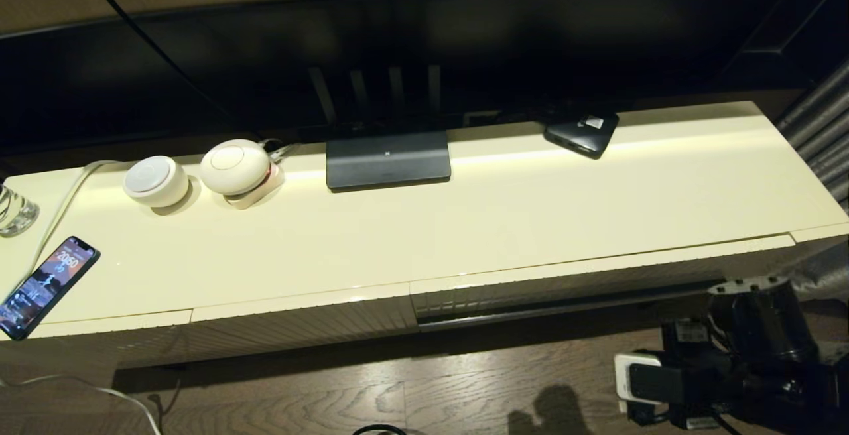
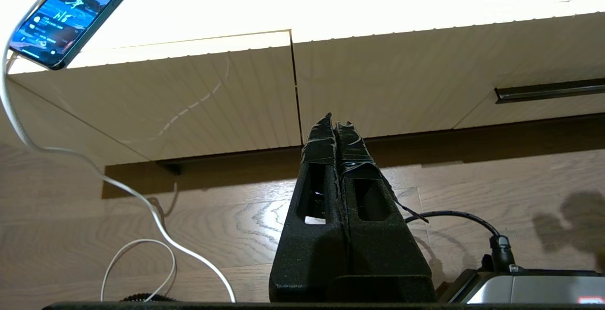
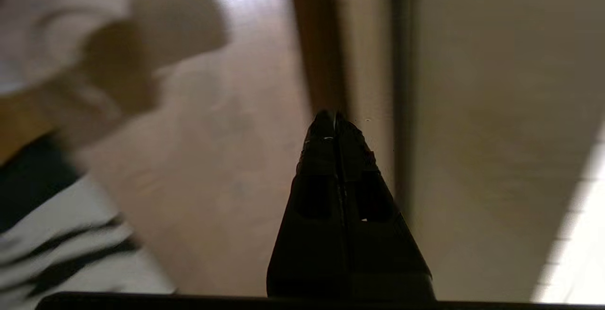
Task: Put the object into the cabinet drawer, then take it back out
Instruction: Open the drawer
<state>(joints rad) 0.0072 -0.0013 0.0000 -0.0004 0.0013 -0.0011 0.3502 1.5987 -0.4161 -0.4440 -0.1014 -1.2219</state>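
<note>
The black umbrella is not in any view. The cabinet drawer (image 1: 564, 287) is the wide ribbed cream front with a dark strip beneath it, at the right half of the low cabinet. It is pushed in and its interior is hidden. It also shows at the edge of the left wrist view, where the drawer (image 2: 553, 55) sits above its dark strip. My left gripper (image 2: 334, 123) is shut and empty, low over the wooden floor in front of a plain ribbed panel. My right gripper (image 3: 335, 118) is shut and empty, down beside the cabinet; its arm (image 1: 749, 355) is at the bottom right.
On the cabinet top (image 1: 504, 223) lie a lit phone (image 1: 46, 286) with a white cable, two round white devices (image 1: 199, 176), a flat black router (image 1: 388, 160) and a small black box with a white label (image 1: 582, 131). A glass (image 1: 13, 209) stands at the far left.
</note>
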